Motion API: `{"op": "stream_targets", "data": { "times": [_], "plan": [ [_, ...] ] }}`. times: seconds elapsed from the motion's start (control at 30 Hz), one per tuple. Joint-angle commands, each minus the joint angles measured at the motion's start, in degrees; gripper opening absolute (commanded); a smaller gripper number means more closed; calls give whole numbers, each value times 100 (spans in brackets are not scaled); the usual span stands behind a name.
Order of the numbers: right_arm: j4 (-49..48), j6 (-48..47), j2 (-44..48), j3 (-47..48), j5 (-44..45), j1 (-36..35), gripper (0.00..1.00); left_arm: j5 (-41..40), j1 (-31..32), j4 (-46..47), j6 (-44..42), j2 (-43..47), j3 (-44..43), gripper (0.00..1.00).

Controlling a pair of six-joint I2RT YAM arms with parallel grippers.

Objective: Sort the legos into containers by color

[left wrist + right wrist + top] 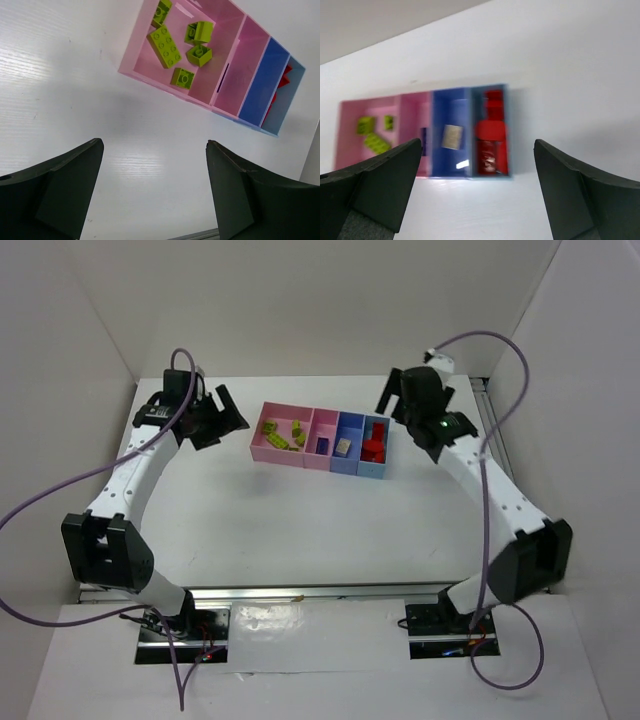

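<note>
Red legos (491, 137) well beyond R jaws

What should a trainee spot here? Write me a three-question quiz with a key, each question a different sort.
1. Short answer: what colour is the single lego in the narrow pink bin?
2. Multiple choice: the yellow-green legos lie A) in the wide pink bin; B) in the narrow pink bin; C) on the table outside the bins.
3. True or false: the left fingers and the right fingers both stand open, holding nothing.

Key: 1 dark blue; 2 A; 3 true.
</note>
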State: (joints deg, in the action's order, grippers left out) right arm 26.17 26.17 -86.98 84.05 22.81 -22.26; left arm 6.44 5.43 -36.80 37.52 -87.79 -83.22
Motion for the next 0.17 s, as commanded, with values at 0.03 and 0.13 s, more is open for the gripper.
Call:
{"op": "stream_targets", "data": {
  "times": [0.03, 0.13],
  "plan": [
    [704, 221, 1146, -1117, 1340, 178, 100, 428, -68, 200, -508, 122, -115, 94],
    [783, 221, 1813, -1707, 1472, 230, 99, 552, -69, 199, -754, 122, -55, 94]
  ]
}}
